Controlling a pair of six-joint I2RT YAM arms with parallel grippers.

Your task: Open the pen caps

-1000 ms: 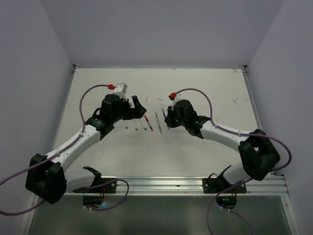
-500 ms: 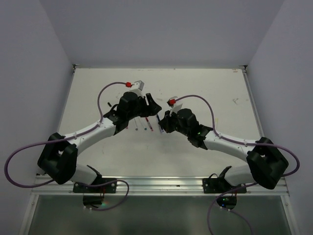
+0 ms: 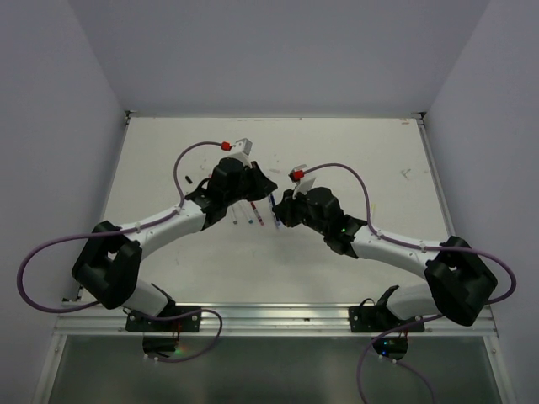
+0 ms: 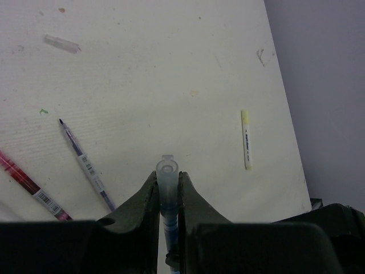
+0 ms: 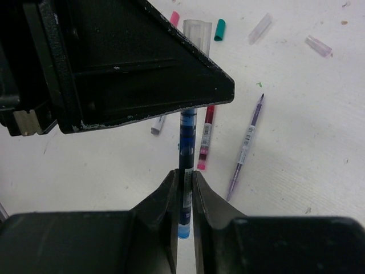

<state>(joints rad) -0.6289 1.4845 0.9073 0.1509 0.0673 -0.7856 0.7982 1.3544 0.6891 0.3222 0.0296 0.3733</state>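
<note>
A blue pen point(image 5: 186, 151) is held off the table between both grippers. My right gripper point(image 5: 183, 180) is shut on its barrel near the rear end. My left gripper point(image 4: 167, 181) is shut on the pen's translucent cap point(image 4: 167, 174), which still sits on the barrel point(image 4: 169, 228). In the right wrist view the cap point(image 5: 197, 29) pokes out above the left gripper's black body point(image 5: 114, 68). From above, the left gripper point(image 3: 263, 187) and the right gripper point(image 3: 280, 210) meet at mid-table with the pen point(image 3: 271, 204) between them.
On the table lie an uncapped purple pen point(image 5: 246, 140), a dark red pen point(image 5: 206, 134), a white pen tip point(image 5: 158, 124), a pink cap point(image 5: 174, 18), a green cap point(image 5: 219, 29) and two clear caps point(image 5: 259, 28) point(image 5: 318, 45). A yellow pen point(image 4: 246, 138) lies far right.
My left arm swung right to the pen in the right gripper, and its jaws closed from wide open onto the cap. The right gripper shifted slightly left and forward.
</note>
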